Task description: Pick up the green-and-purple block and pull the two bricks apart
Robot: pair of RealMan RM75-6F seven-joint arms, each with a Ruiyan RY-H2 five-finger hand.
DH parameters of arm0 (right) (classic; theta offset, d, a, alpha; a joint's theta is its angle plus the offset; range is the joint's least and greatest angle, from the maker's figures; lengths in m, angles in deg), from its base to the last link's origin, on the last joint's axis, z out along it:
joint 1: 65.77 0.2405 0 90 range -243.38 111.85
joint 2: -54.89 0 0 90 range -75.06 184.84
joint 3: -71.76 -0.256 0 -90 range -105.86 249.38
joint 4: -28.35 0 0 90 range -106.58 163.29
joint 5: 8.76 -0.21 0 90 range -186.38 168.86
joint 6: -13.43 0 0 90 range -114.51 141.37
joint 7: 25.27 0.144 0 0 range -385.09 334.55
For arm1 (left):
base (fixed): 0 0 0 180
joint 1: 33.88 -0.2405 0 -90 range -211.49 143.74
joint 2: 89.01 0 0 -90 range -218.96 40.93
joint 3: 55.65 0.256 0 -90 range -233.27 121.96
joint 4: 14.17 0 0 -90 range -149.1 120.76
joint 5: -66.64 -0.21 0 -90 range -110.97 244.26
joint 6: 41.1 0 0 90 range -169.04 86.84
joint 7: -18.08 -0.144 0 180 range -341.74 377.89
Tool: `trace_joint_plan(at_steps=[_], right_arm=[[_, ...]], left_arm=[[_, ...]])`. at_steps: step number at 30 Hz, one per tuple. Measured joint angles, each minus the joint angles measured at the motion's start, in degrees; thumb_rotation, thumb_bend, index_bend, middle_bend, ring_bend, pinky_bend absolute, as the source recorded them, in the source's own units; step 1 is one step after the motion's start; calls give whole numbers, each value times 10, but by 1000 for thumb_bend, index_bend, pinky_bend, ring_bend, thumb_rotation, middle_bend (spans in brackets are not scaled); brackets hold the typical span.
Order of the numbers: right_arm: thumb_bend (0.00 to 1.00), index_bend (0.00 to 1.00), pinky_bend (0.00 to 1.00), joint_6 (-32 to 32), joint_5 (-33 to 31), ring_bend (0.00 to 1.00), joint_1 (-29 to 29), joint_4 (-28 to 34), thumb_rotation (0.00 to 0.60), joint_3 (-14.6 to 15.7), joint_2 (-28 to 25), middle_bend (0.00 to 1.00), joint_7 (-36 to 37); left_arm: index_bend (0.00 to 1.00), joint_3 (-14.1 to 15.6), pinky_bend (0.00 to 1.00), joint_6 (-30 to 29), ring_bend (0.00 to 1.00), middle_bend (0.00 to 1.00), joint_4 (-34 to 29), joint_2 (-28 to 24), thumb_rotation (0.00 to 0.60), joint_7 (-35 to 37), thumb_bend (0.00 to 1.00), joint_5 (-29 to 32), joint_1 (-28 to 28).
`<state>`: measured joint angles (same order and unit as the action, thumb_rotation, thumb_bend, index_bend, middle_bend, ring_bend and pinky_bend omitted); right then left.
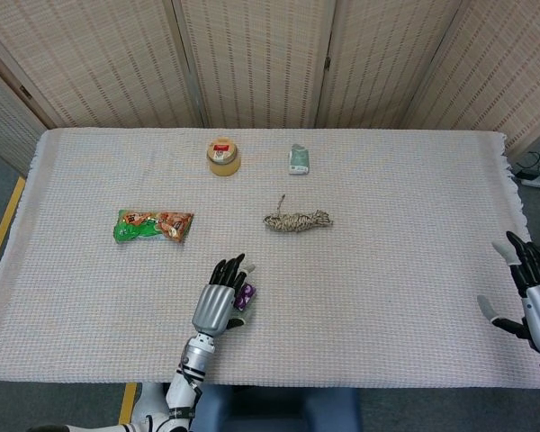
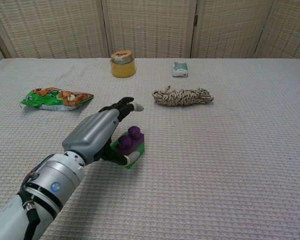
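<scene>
The green-and-purple block (image 2: 131,143) stands on the table cloth near the front, purple brick on top of green; in the head view most of the block's purple top shows. My left hand (image 2: 97,133) lies over its left side, fingers stretched out above it and the thumb by its front face; nothing is lifted. From above, the left hand (image 1: 220,302) leaves most of the block's top in view. My right hand (image 1: 536,293) hovers at the table's far right edge, fingers spread, holding nothing; the chest view does not show it.
A yellow jar (image 2: 122,64) and a small teal packet (image 2: 180,69) stand at the back. A coil of rope (image 2: 183,96) lies right of centre, and a green snack packet (image 2: 56,98) lies at the left. Folding screens close off the back.
</scene>
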<state>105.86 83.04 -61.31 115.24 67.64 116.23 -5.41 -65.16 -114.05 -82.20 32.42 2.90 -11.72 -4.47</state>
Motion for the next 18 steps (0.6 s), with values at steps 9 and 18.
trace_joint_plan(at_steps=[9, 18], right_arm=[[398, 15, 0, 2, 5, 0, -1, 0, 600, 1, -1, 0, 2], [398, 15, 0, 2, 7, 0, -1, 0, 600, 2, 0, 0, -2]], left_arm=[[158, 1, 0, -10, 0, 0, 16, -13, 600, 2, 339, -8, -6], [158, 3, 0, -9, 0, 0, 32, -41, 600, 3, 340, -13, -9]])
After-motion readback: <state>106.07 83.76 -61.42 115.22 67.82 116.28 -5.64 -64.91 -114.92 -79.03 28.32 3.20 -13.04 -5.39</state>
